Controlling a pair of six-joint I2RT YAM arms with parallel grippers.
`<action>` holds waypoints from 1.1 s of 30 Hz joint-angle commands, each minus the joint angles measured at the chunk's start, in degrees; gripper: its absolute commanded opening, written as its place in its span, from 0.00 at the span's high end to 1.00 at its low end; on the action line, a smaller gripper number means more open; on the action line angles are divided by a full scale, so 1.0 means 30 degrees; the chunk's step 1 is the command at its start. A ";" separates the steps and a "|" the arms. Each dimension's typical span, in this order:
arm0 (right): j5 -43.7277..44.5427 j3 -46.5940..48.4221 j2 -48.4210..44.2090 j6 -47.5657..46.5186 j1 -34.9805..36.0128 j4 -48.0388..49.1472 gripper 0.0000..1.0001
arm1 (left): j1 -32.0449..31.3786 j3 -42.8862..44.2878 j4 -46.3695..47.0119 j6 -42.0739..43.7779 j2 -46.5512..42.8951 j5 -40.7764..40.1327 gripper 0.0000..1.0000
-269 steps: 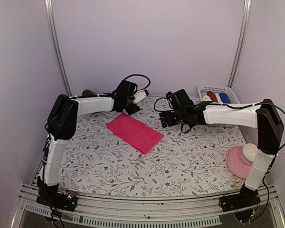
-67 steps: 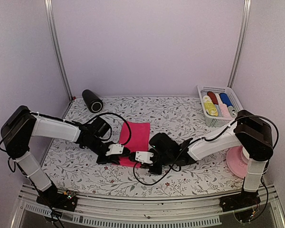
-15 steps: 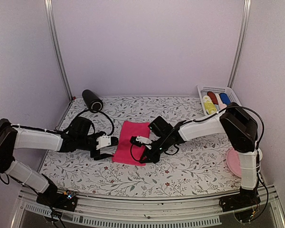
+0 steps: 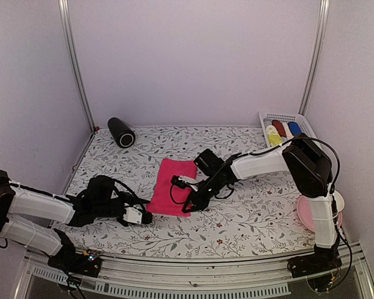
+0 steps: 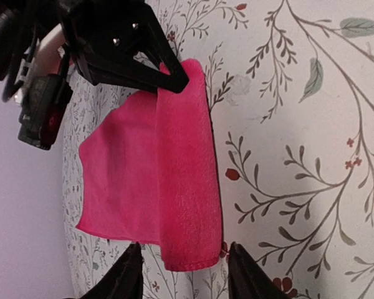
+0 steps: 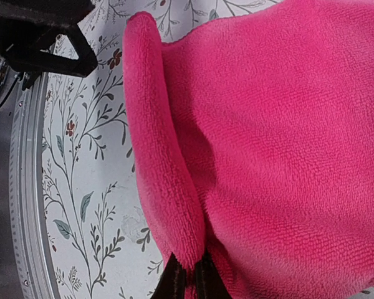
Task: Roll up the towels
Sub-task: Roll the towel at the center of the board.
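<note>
We count one turn on the pink towel (image 4: 172, 185), most of it lying flat. Our right gripper (image 6: 187, 281) pinches that turn. Our left gripper (image 5: 182, 277) gapes beside the towel, empty.

towel (image 4: 172, 187) centre | cylinder (image 4: 120, 131) far-left | rolled towels (image 4: 282, 130) in basket (image 4: 283, 114) far-right | plate (image 4: 305, 215) near-right

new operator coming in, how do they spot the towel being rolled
Look at the middle of the floral table. The pink towel lies flat there, its near edge curled into a roll and pinched by the right gripper. It is the only towel outside the white basket.
</note>
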 commanded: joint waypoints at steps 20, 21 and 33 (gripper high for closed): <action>0.1029 0.0134 0.1335 0.0463 -0.0534 -0.1768 0.97 | -0.2218 0.0431 0.4537 0.1924 0.5643 -0.3800 0.60; 0.1017 0.0134 0.1349 0.0469 -0.0551 -0.1768 0.97 | -0.2205 0.0459 0.4581 0.1961 0.5954 -0.3905 0.60; 0.0970 0.0185 0.1344 0.0358 -0.0561 -0.1795 0.96 | -0.2202 0.0635 0.4164 0.2210 0.7649 -0.5198 0.71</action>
